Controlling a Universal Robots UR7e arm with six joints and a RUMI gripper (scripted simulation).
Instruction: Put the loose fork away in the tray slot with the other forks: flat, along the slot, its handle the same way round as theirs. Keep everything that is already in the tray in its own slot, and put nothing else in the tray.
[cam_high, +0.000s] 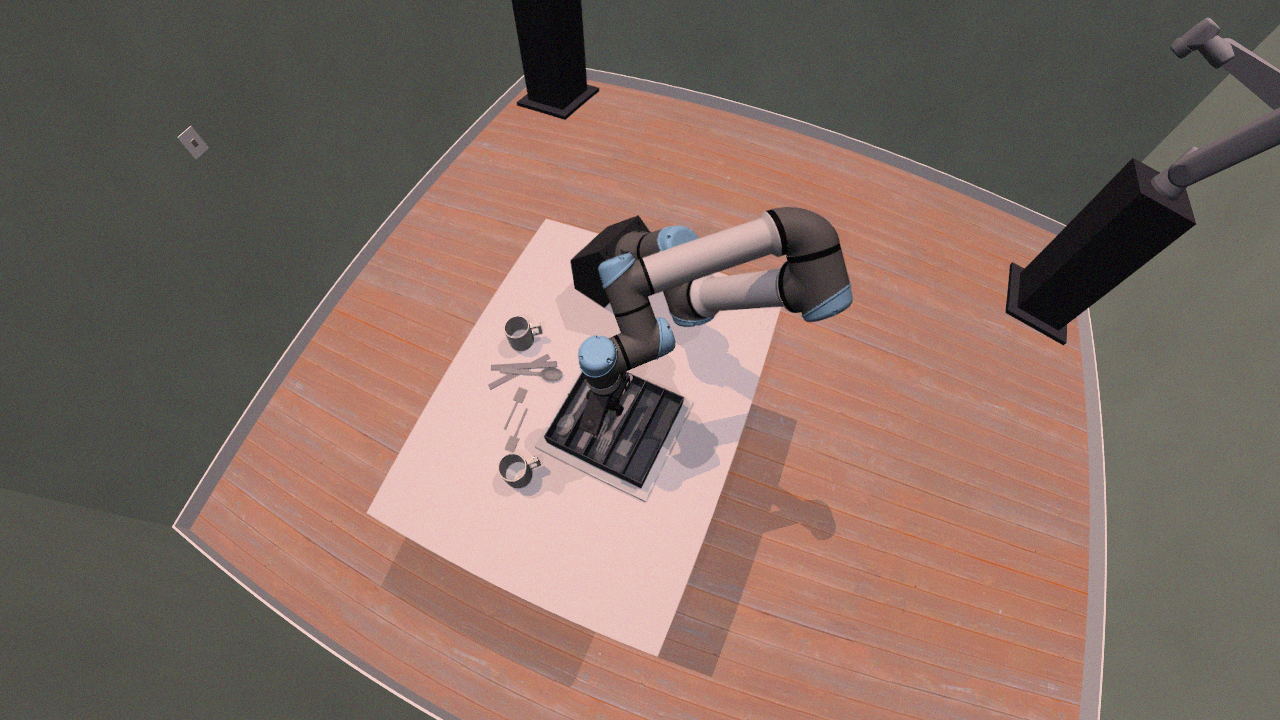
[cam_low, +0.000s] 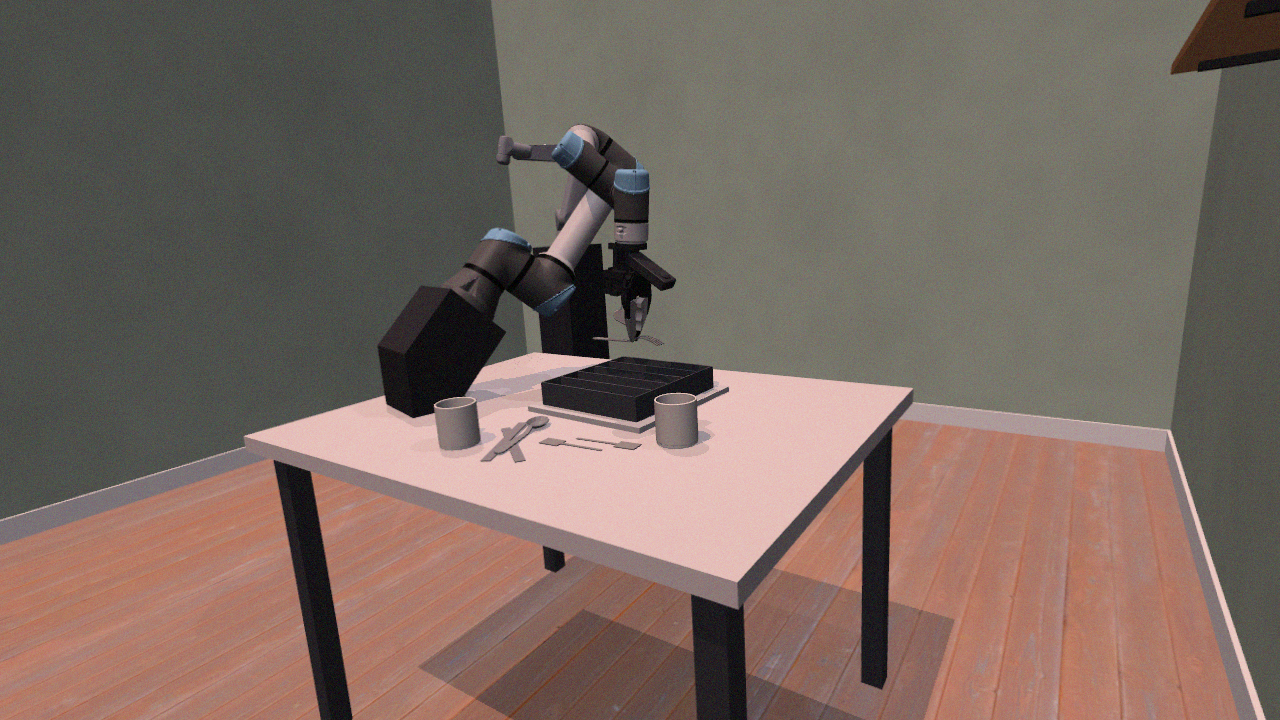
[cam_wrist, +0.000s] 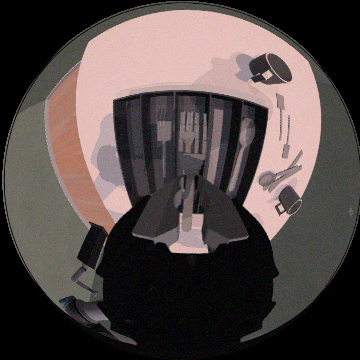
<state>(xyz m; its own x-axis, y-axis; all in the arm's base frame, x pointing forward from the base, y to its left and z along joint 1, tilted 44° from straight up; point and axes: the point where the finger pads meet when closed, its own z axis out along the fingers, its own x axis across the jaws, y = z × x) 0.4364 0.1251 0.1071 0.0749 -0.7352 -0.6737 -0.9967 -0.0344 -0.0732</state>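
Note:
The black slotted tray (cam_low: 626, 386) sits on a grey mat at the far side of the table, and it also shows in the top view (cam_high: 617, 428). My gripper (cam_low: 635, 333) hangs over the tray's far part, fingers pointing down, shut on the loose fork (cam_low: 626, 340). The fork is held level, a short way above the tray. In the wrist view the fork (cam_wrist: 189, 200) runs forward from my fingers over the middle slot, where fork tines (cam_wrist: 192, 127) show. A spoon (cam_wrist: 245, 135) lies in a slot to the right.
Two grey mugs (cam_low: 457, 422) (cam_low: 675, 419) stand in front of the tray. Between them lie a loose spoon with knives (cam_low: 514, 437) and two small spatulas (cam_low: 590, 443). The arm's black base (cam_low: 438, 349) stands at the table's left rear.

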